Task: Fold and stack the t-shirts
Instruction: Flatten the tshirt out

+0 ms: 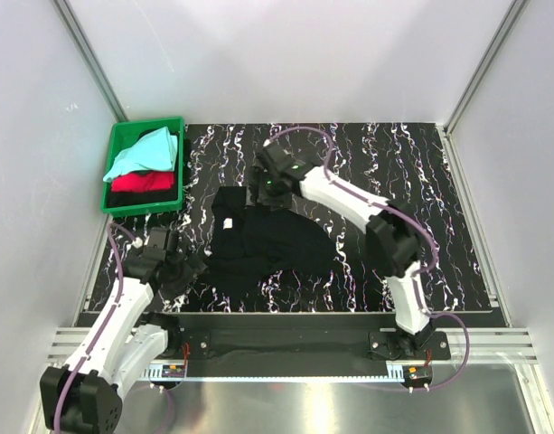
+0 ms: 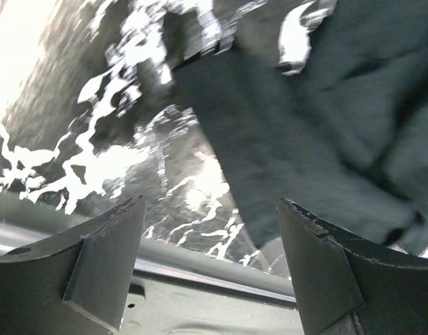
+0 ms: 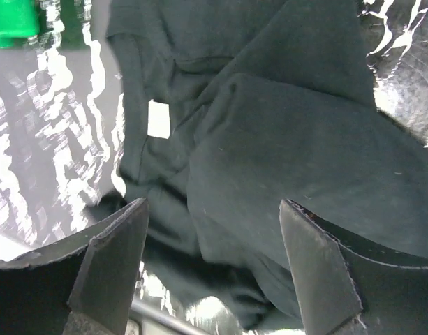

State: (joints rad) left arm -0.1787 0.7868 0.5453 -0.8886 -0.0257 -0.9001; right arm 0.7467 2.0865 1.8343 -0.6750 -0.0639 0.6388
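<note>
A large black t-shirt (image 1: 263, 242) lies crumpled in the middle of the table, its small white neck label (image 1: 229, 222) facing up. My left gripper (image 1: 188, 268) stands open just off the shirt's left edge. In the left wrist view the left gripper (image 2: 210, 230) holds nothing, and the black t-shirt (image 2: 304, 125) lies ahead to the right. My right gripper (image 1: 260, 193) hovers open over the shirt's far edge. The right wrist view has the right gripper (image 3: 214, 237) empty above the black t-shirt (image 3: 290, 160) and the white label (image 3: 158, 118). An aqua t-shirt (image 1: 146, 150) and a red t-shirt (image 1: 143, 183) lie in a crate.
The green crate (image 1: 146, 122) stands at the table's far left corner, and the green crate (image 3: 11, 21) also shows in the right wrist view. The black white-streaked tabletop (image 1: 403, 181) stretches to the right of the shirt. White walls enclose three sides. A metal rail (image 2: 200, 262) runs along the near edge.
</note>
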